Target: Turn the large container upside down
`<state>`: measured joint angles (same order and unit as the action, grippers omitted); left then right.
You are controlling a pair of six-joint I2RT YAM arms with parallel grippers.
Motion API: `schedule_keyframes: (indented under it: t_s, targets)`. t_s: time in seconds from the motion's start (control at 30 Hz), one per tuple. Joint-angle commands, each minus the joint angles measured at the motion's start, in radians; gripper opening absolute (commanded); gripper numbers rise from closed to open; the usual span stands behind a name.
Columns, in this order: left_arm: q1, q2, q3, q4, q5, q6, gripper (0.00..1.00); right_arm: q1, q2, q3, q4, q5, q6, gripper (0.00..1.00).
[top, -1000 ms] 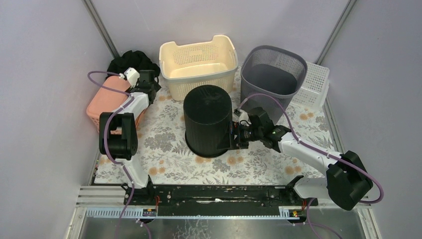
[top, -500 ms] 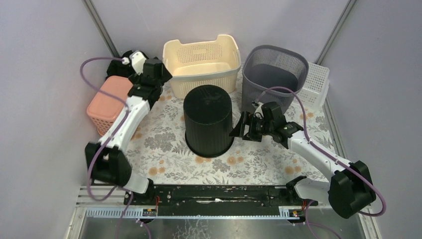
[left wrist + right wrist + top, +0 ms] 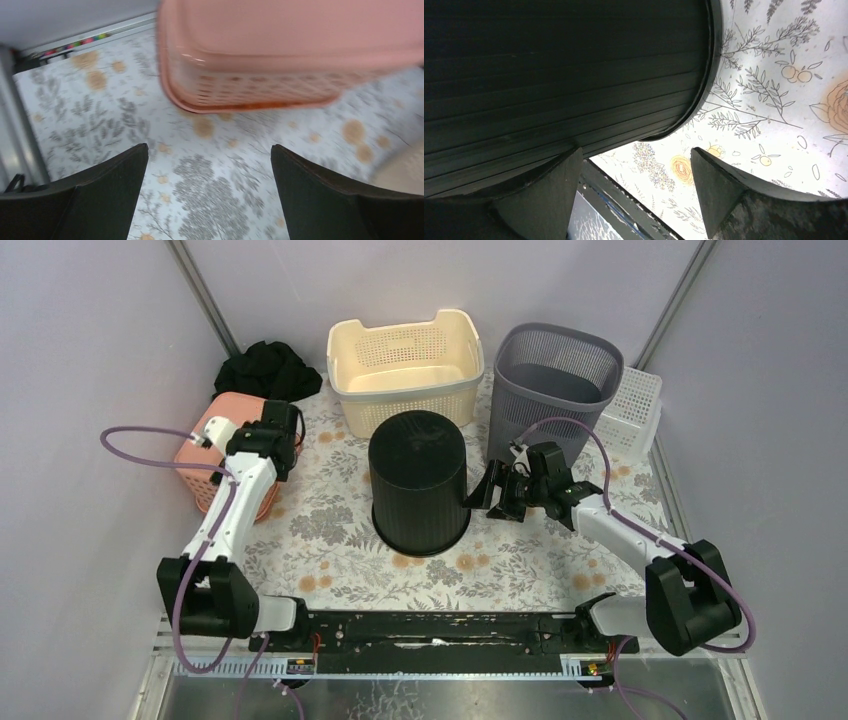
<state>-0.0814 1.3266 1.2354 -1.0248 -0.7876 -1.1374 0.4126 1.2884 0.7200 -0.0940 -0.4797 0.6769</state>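
The large black ribbed container (image 3: 418, 480) stands in the middle of the floral table with its closed base up and its rim on the table. In the right wrist view its wall (image 3: 564, 65) fills the top left. My right gripper (image 3: 487, 490) is open and empty just right of the container's lower side. In the right wrist view (image 3: 635, 152) one finger lies close against the wall. My left gripper (image 3: 275, 445) is open and empty beside the pink basket (image 3: 215, 450). In the left wrist view (image 3: 209, 146) it hangs over bare table.
The pink basket (image 3: 290, 50) lies upside down at the left. A cream basket (image 3: 405, 365), a grey mesh basket (image 3: 555, 380) and a white basket (image 3: 635, 405) stand along the back. A black cloth (image 3: 265, 370) lies in the back left corner.
My left arm rose toward the cream basket, then swung back toward the near left beside the pink basket. My right gripper drew back slightly right from the black container's side.
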Motion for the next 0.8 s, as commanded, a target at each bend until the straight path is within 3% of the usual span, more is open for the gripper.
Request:
schedule_keyframes:
  t_s: [0.0,0.27,0.43,0.77]
  targets:
    - [0.104,0.014,-0.074,-0.090,-0.100,-0.172,1.00,-0.010,0.031,-0.004,0.051,-0.089,0.012,0.85]
    - [0.239,-0.107,-0.243,0.245,-0.065,0.057,1.00,-0.009,0.055,0.013,0.035,-0.102,-0.024,0.85]
    - [0.335,-0.175,-0.379,0.544,0.062,0.277,1.00,-0.009,0.054,0.016,0.030,-0.091,-0.025,0.85]
    - [0.466,-0.086,-0.465,0.833,0.273,0.349,1.00,-0.009,0.064,0.039,0.019,-0.073,-0.034,0.86]
